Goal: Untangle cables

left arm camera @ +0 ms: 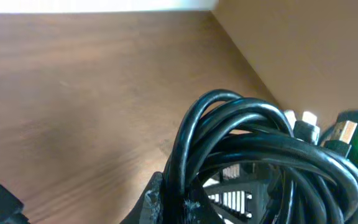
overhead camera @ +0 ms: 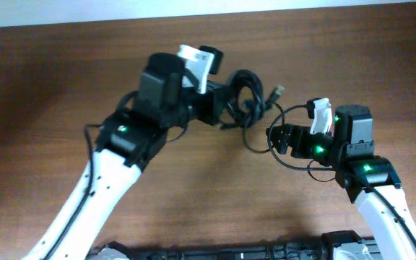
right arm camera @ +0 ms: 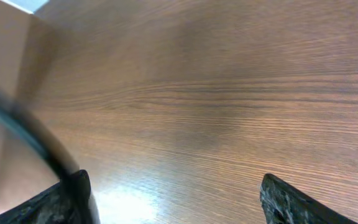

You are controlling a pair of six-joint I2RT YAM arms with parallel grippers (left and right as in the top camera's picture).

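a wooden table (overhead camera: 49,87) seen from above, with 2 white-and-black robot arms reaching toward its middle. the left gripper (overhead camera: 221,101) is clamped on a knotted bundle of black cables (overhead camera: 245,97), which sits around the middle of the table, just right of that gripper. a small plug (overhead camera: 276,92) pokes out to the bundle's right. the left wrist view shows the loops bunched over that gripper's dark fingers (left arm camera: 157,202). a loose strand (overhead camera: 254,147) curves from the bundle toward the right gripper (overhead camera: 275,137) — its fingers (right arm camera: 284,199) are spread wide, grasping nothing. a blurred black cord (right arm camera: 23,127) passes beside 1 finger — whether it touches cannot be told.
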